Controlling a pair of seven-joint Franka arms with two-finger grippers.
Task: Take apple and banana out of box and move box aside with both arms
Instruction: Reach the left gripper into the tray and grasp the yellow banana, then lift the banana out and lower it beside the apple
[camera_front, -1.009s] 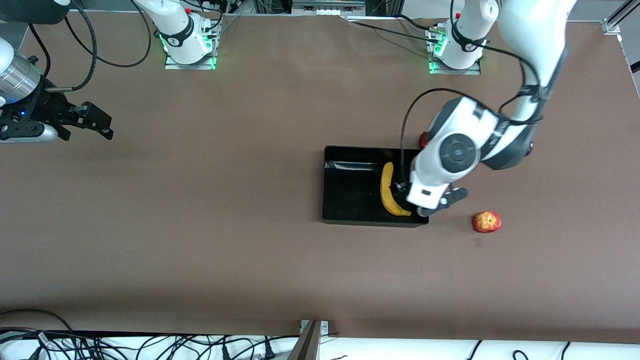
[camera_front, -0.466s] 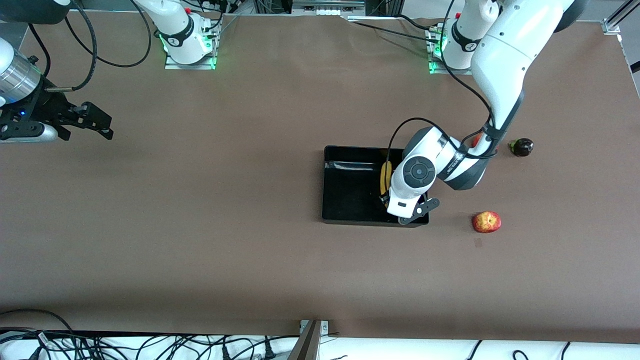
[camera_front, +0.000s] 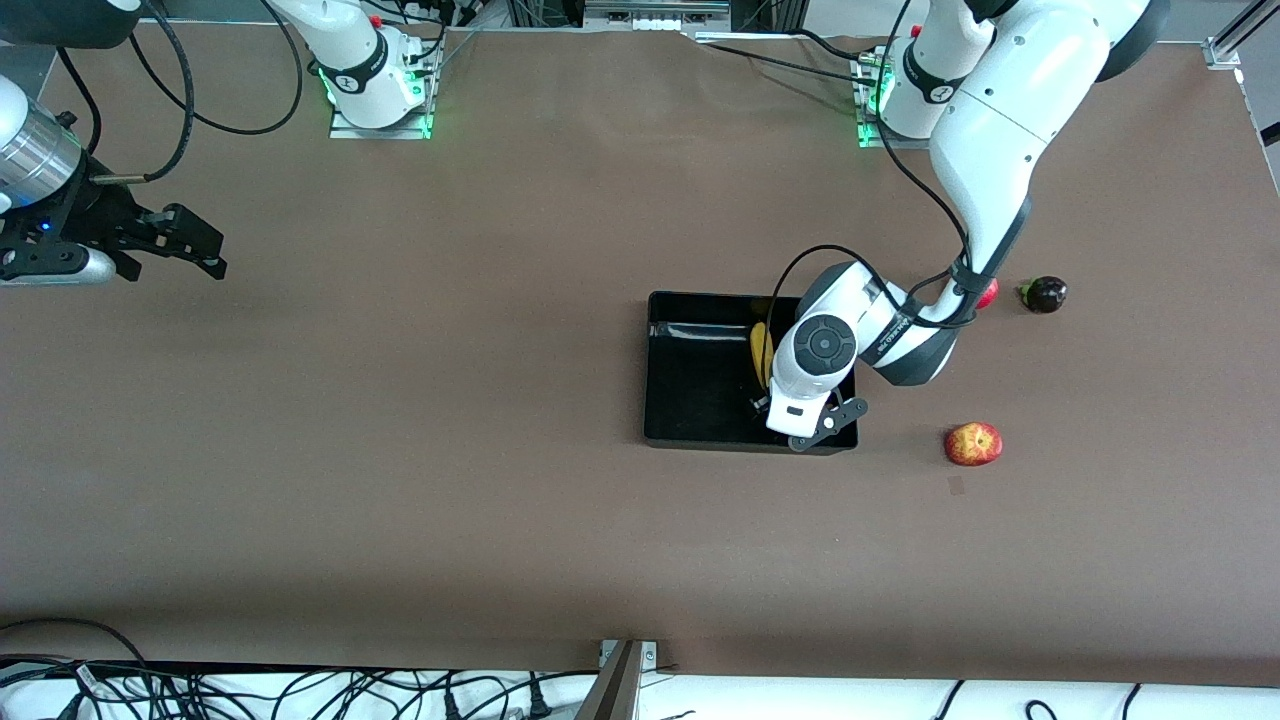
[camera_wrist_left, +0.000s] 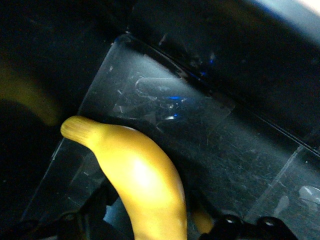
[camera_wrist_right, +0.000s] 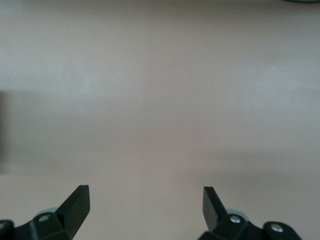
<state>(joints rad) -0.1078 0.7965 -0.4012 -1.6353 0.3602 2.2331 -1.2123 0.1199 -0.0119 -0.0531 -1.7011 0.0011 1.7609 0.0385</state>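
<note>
Banana (camera_wrist_left: 137, 180): long, curved, smooth yellow, ridged stub end, lying in the glossy black box (camera_front: 690, 405). Left gripper (camera_front: 800, 425) is low in the box over the banana's nearer end; whether its fingers hold the banana I cannot tell. Apple (camera_front: 973, 443), red-yellow, sits on the table (camera_front: 450, 450) beside the box, toward the left arm's end. Right gripper (camera_wrist_right: 145, 207) waits spread wide over bare table, well apart from the box.

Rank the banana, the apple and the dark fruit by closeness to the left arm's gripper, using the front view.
1. Banana: in the black tray, right at the left gripper.
2. Apple: on the table beside the tray, toward the left arm's end.
3. Dark fruit: farther from the front camera than the apple.
</note>
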